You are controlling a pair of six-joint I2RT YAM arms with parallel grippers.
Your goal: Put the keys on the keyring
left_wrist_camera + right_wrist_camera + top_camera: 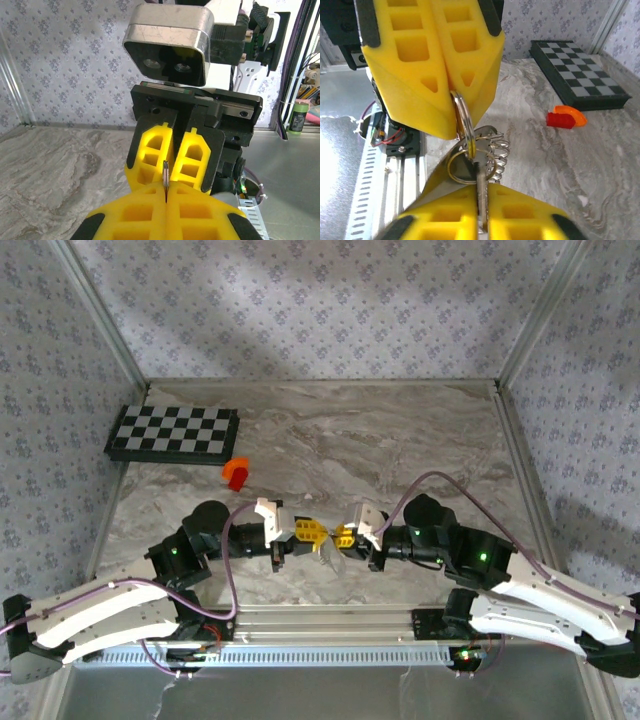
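Left gripper (311,532) was clamped on the keyring (466,122), held edge-on, nearer my bases than the orange block (565,117). Right gripper (345,534) pinched the key (479,170) by its blade, touching the ring. Judged both light, stiff and slippery, so grip the blade flats.

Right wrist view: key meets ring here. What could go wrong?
The left gripper pinches the keyring only at its fingertips, so a push may twist it loose. The right gripper grips the key by its thin blade; it could pivot or slip. The coil beside them might snag.
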